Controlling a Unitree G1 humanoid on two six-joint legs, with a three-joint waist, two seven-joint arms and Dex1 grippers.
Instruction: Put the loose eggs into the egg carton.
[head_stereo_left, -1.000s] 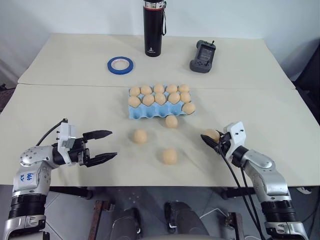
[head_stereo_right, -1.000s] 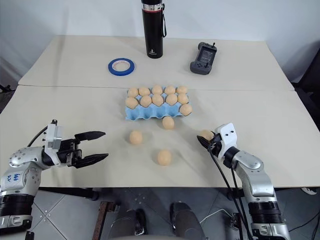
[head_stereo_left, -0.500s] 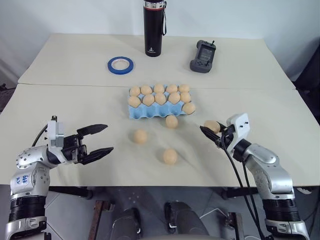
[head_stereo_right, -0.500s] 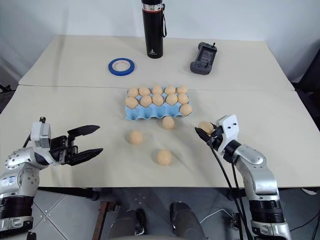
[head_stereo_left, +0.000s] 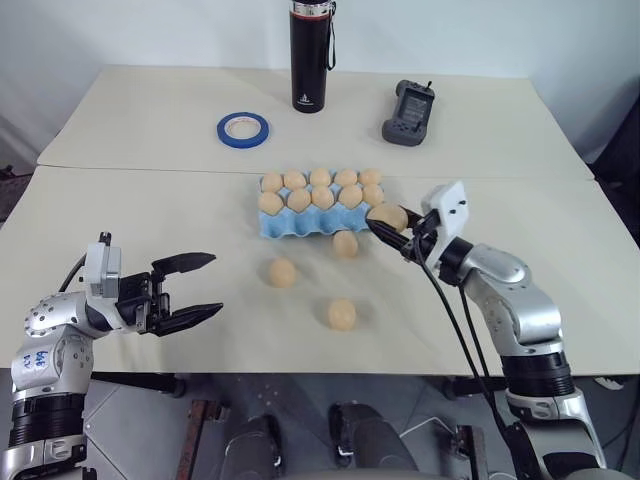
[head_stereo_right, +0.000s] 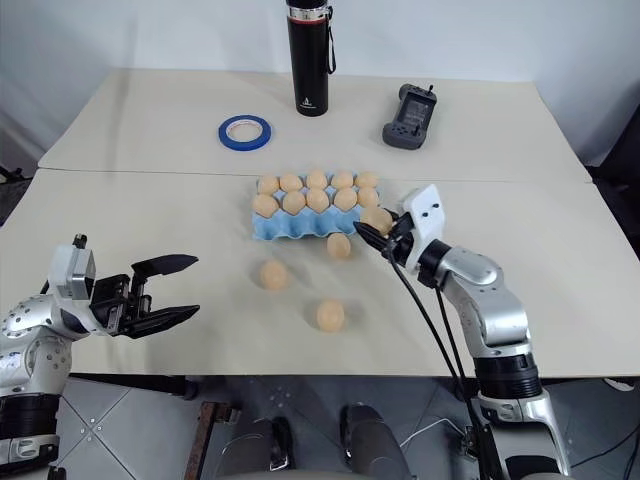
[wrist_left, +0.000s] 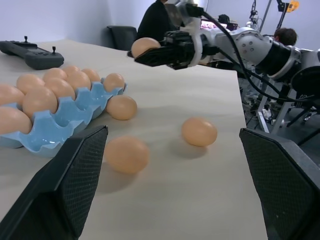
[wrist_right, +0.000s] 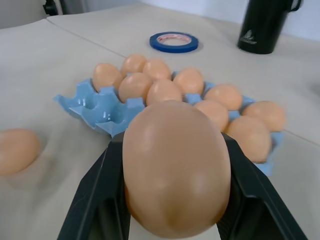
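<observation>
right gripper (head_stereo_left: 392, 224): black two-finger claw clamped on one smooth matte tan-beige egg (head_stereo_left: 388, 216), held up off the table right at the carton's near-right corner
left gripper (head_stereo_left: 196, 286): fingers spread wide apart with nothing between them, hovering over the near-left part of the table, well away from everything
egg carton (head_stereo_left: 291, 226): flat lidless light blue moulded tray in the middle of the table; back two rows full, and the front row has bare blue cups
loose eggs: three more tan ones on the table in front of the carton, one (head_stereo_left: 345, 244) just beside its front edge, one (head_stereo_left: 281, 272) further out to the left, one (head_stereo_left: 342, 314) nearest the robot
right wrist view: egg is huge here, you can see a finger pressing each side of it (the head cameras can't show that), and the carton sits right behind it with its bare front cups
left wrist view: looks across the table from low down, so you get the other arm holding its egg in the air above the tabletop, plus people and chairs in the room behind
head views: these give the far stuff, a blue tape roll (head_stereo_left: 242, 127), a tall black flask (head_stereo_left: 309, 57) and a dark grey handheld controller (head_stereo_left: 408, 113) on the beige table (head_stereo_left: 140, 220)
</observation>
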